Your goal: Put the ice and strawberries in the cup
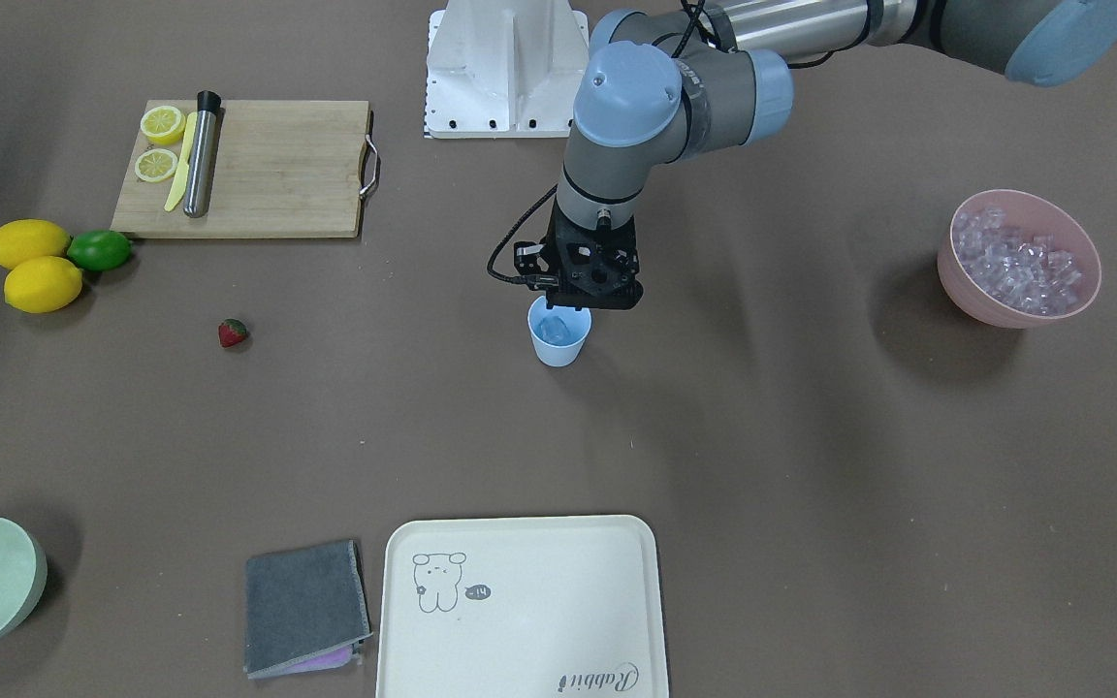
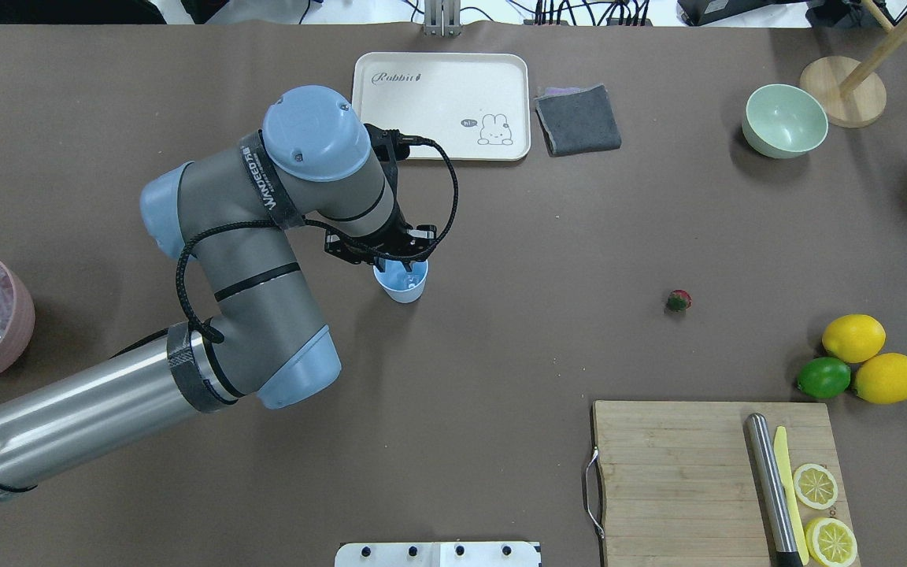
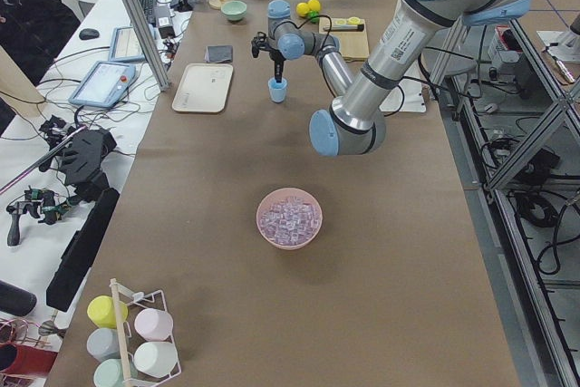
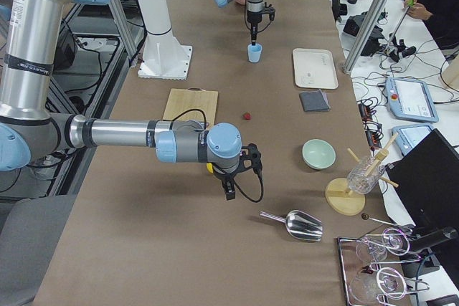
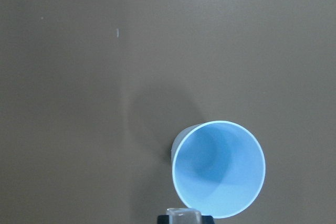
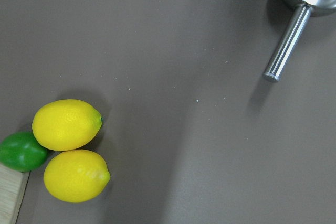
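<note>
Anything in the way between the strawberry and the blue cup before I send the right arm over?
Nothing lies between the small red strawberry and the light-blue plastic cup, only bare brown tabletop. But the left claw hangs right over the cup's mouth with a clear ice cube at its tips, blocking a drop from above.

The small light-blue plastic tumbler (image 1: 558,337) stands upright on the brown surface (image 1: 714,436). One ice cube (image 5: 181,213) hangs just by its rim. More small clear ice cubes (image 1: 1019,262) fill a pink bowl (image 1: 980,310), well apart. The small red strawberry (image 1: 233,333) lies alone.

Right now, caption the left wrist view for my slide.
Left gripper holds an ice cube over the blue cup.
</note>
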